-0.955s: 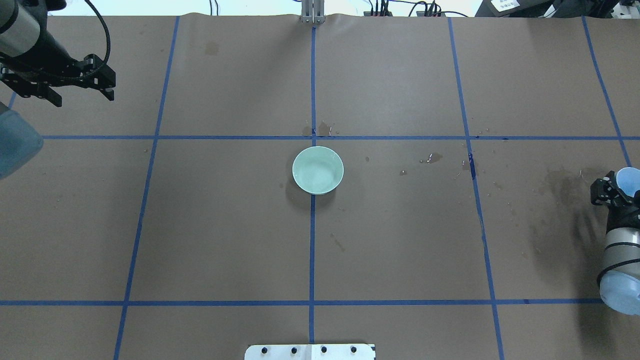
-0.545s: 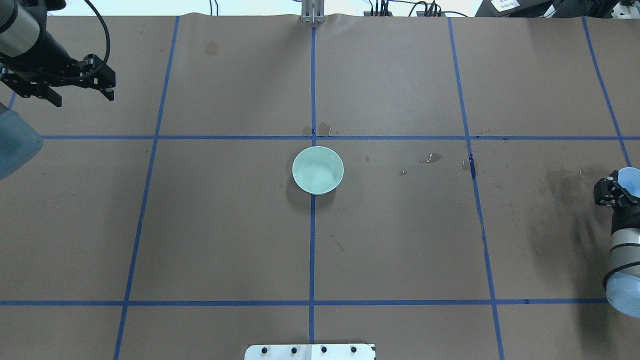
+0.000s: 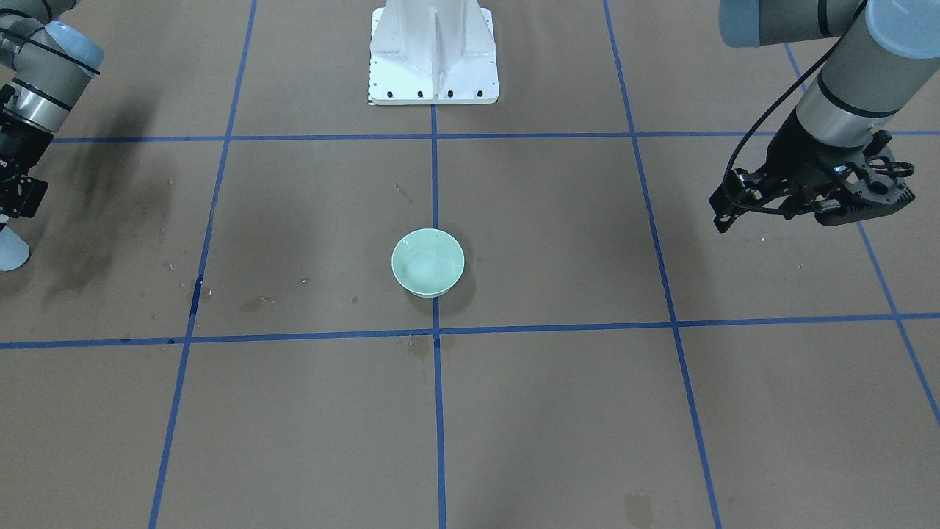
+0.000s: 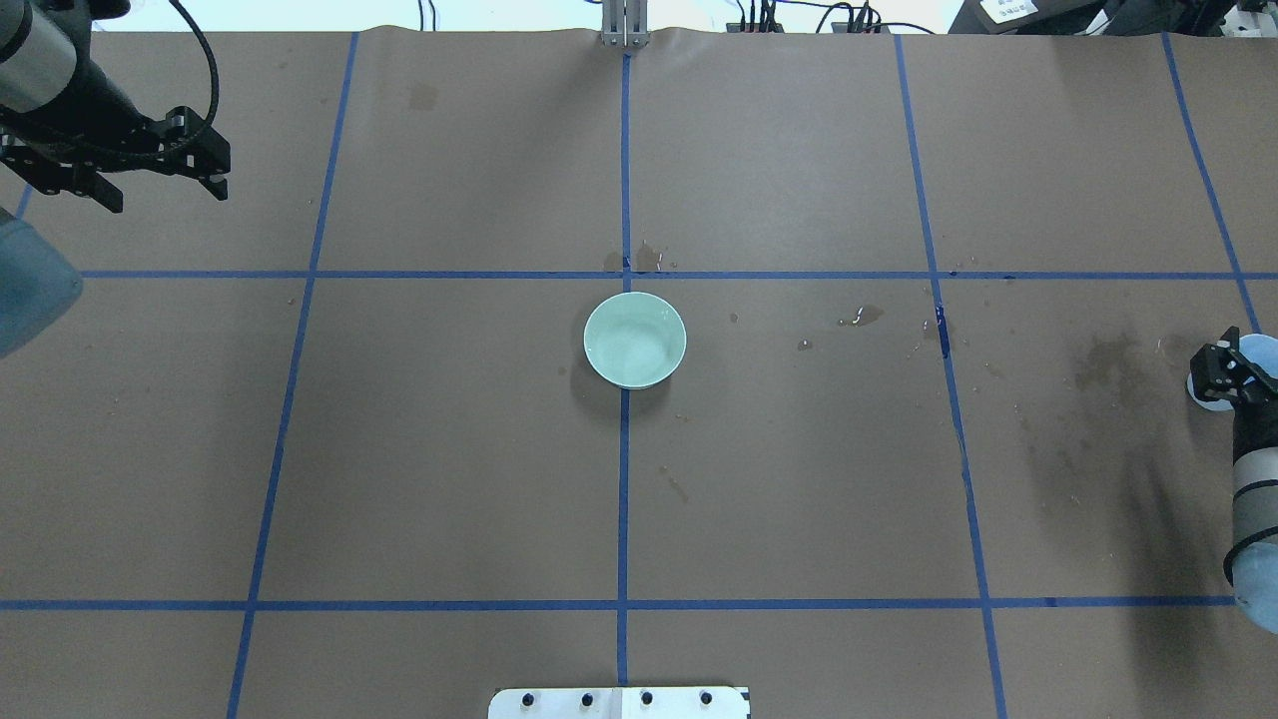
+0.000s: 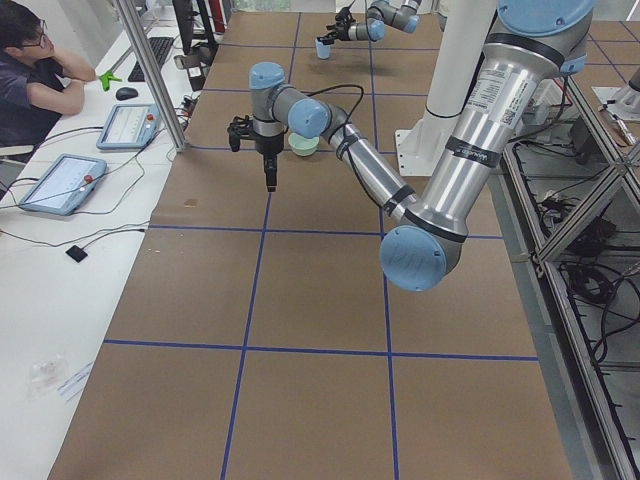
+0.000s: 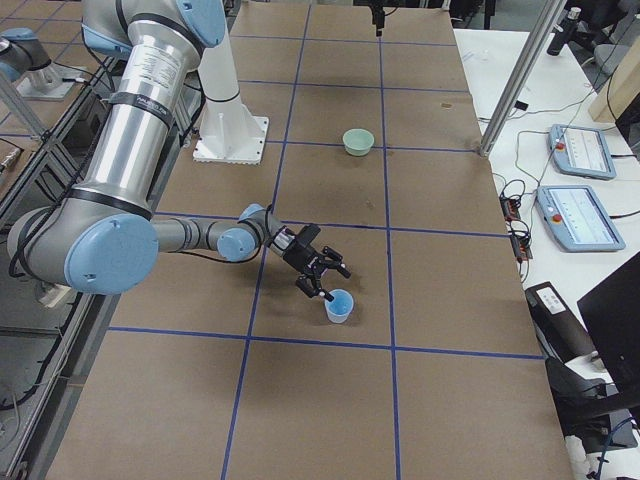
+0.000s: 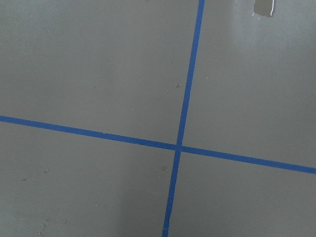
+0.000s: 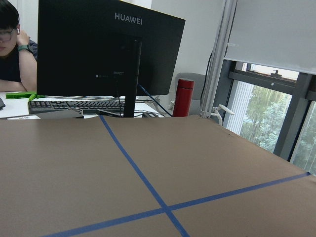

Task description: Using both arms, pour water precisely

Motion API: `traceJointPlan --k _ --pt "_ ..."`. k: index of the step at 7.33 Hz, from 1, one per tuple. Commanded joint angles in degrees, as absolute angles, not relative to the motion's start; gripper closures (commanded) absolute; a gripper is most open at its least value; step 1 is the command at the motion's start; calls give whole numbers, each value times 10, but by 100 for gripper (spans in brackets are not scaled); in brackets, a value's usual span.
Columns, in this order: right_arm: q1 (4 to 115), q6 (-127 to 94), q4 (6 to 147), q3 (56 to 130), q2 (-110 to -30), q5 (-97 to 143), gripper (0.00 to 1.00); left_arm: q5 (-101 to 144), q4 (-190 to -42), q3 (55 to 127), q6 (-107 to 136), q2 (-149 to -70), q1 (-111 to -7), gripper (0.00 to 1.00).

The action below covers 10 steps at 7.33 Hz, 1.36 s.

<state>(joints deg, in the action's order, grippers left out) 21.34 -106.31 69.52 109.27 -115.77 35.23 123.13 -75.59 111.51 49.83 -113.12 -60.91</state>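
— How does the right claw [image 6: 330, 283] stand?
— Its fingers are spread. It lies nearly level, low over the table [image 4: 449, 449]. A small blue cup [image 6: 339, 306] stands upright right at the fingertips. I cannot tell whether a finger touches it.

— And the left claw [image 4: 165, 192]?
— It is spread wide too, with nothing between the fingers. It hangs over the far left part of the table, pointing down. Its wrist camera looks straight onto a crossing of blue tape lines [image 7: 178, 146].

— Where is the water?
— The water [image 3: 428, 266] shows only as a faint glassy sheen inside the mint-green bowl [image 4: 635, 340]. I cannot tell how much there is, or whether the cup holds any. The brown paper has dark damp-looking patches [image 4: 1108, 359] near the cup. There are also small spots [image 4: 864, 317] between the cup and the bowl.

— Where does the bowl sit?
— In the middle of the table, on the centre tape line and just on the robot's side of a cross line. It is well apart from both claws.

— And the arms?
— The right arm [image 6: 135, 130] folds down from the shoulder and reaches out low along the table. The left arm [image 3: 844, 81] comes in high. The white base plate [image 3: 433, 51] stands at the table's edge, in line with the bowl.

— Anything around the table?
— A person [image 5: 25, 80] sits at a white worktop along the far side, with two tablets [image 5: 60, 182] in front of them. The right wrist camera shows a black monitor [image 8: 106, 54] and a red bottle [image 8: 183, 97] beyond the table's edge.
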Motion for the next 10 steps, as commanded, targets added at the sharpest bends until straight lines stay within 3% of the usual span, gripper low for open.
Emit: traceJointPlan --k 1,3,5,8,10 --pt "288 -890 694 1161 -1155 391 1 1230 -756 1122 499 -1131 -608 0" --pt "394 -704 694 1187 -1098 518 1 1230 -761 1119 513 -1139 -599 0" --pt "512 -532 666 1180 -1052 685 1 1209 -850 1116 661 -1160 -527 0" --pt "686 -335 674 1107 -977 969 1 1141 -920 1112 781 -1182 -420 0" --pt "734 -299 710 1069 -935 1093 1 1124 -972 1064 823 -1226 -388 0"
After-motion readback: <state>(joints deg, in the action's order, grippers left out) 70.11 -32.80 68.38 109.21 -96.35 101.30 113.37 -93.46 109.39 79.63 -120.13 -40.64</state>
